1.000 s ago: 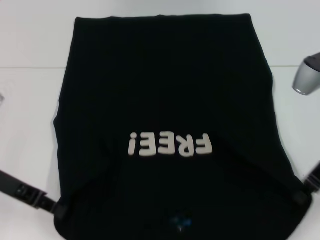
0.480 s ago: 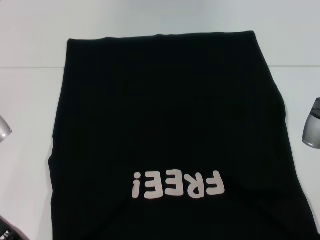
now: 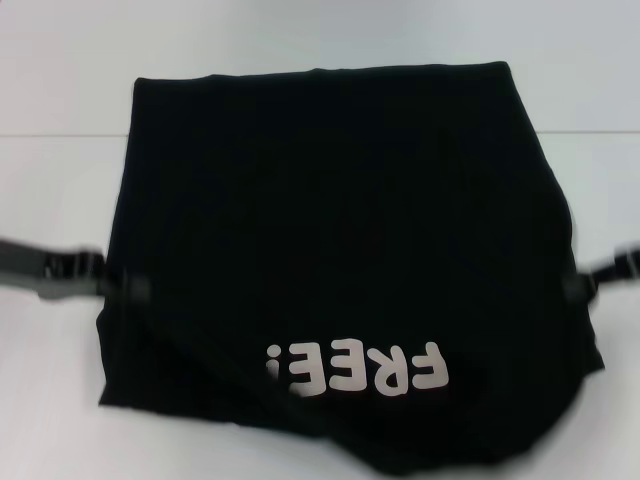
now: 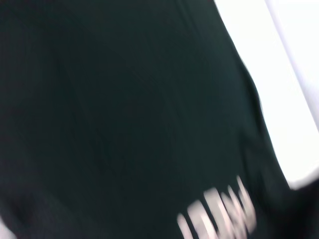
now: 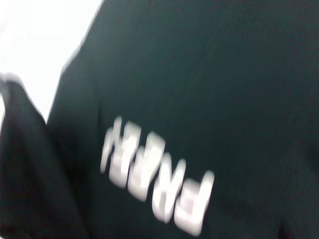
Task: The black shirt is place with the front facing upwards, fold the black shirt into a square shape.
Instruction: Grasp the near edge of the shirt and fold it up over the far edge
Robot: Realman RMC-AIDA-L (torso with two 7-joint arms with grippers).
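Observation:
The black shirt [image 3: 330,200] lies spread on the white table [image 3: 60,210], its white "FREE!" lettering [image 3: 355,370] upside down near me. My left gripper [image 3: 128,287] meets the shirt's left edge about halfway along, shut on the cloth. On the opposite side my right gripper [image 3: 577,286] is shut on the right edge. The near part hangs bunched between them, and a diagonal fold cuts across the lettering's lower left. The left wrist view is filled by the black shirt [image 4: 124,99] with blurred letters [image 4: 219,214]. So is the right wrist view, with the black shirt [image 5: 224,74] and letters [image 5: 154,184].
Bare white table surrounds the shirt on the left, right and far side. A thin seam line [image 3: 50,134] crosses the table under the shirt, nearer me than its far corners.
Both grippers have moved away from me, from the shirt's near corners to its mid sides, carrying the near edge with them. The near edge now bunches into a fold.

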